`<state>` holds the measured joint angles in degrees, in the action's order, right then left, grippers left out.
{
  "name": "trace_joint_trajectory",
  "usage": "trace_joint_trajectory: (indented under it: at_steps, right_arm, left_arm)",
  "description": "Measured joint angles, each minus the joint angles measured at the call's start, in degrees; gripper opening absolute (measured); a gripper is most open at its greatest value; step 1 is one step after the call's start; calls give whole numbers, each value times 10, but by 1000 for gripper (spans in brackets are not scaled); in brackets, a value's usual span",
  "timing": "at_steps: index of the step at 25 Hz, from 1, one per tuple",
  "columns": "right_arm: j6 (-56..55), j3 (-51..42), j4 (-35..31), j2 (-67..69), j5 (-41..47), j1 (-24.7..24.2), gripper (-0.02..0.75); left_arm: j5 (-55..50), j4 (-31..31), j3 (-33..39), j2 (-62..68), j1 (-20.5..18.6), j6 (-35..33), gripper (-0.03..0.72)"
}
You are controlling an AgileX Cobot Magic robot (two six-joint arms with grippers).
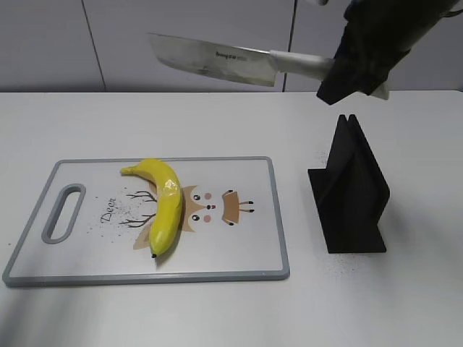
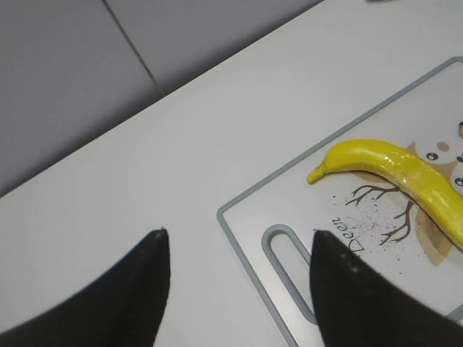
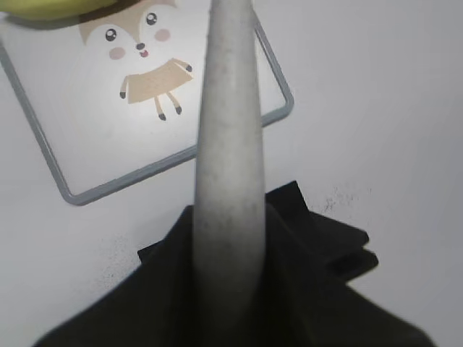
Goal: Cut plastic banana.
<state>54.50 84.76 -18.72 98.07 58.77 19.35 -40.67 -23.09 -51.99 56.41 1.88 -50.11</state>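
Note:
The yellow plastic banana (image 1: 163, 204) lies on the cutting board (image 1: 239, 246), across the deer picture. It also shows in the left wrist view (image 2: 405, 177). My right gripper (image 1: 356, 69) is shut on the handle of a knife (image 1: 217, 59), held high above the table with the blade pointing left. In the right wrist view the grey handle (image 3: 228, 166) runs up between the black fingers. My left gripper (image 2: 239, 289) is open and empty, over the board's handle end; it is out of the exterior view.
A black knife stand (image 1: 351, 189) stands on the white table right of the board. The board has a grey rim and a handle slot (image 1: 64, 213) at its left end. A grey wall panel runs behind the table.

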Motion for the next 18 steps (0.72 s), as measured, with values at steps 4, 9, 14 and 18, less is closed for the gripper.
trace_joint_trajectory:
  at_steps: [4, 9, 14, 18]
  right_arm:
    - [87, 18, 4, 40, 16, 24, 162]
    - [143, 46, -10, 83, 19, 42, 162]
    - [197, 65, -56, 103, 19, 42, 162]
    - [240, 66, -81, 103, 19, 42, 162]
  left_arm:
    - [-67, 1, -106, 105, 56, -66, 587]
    - [-124, 6, -188, 203, 124, -134, 587]
    - [-136, 7, -201, 275, 152, -212, 587]
    - [-136, 9, -202, 320, 154, -237, 586]
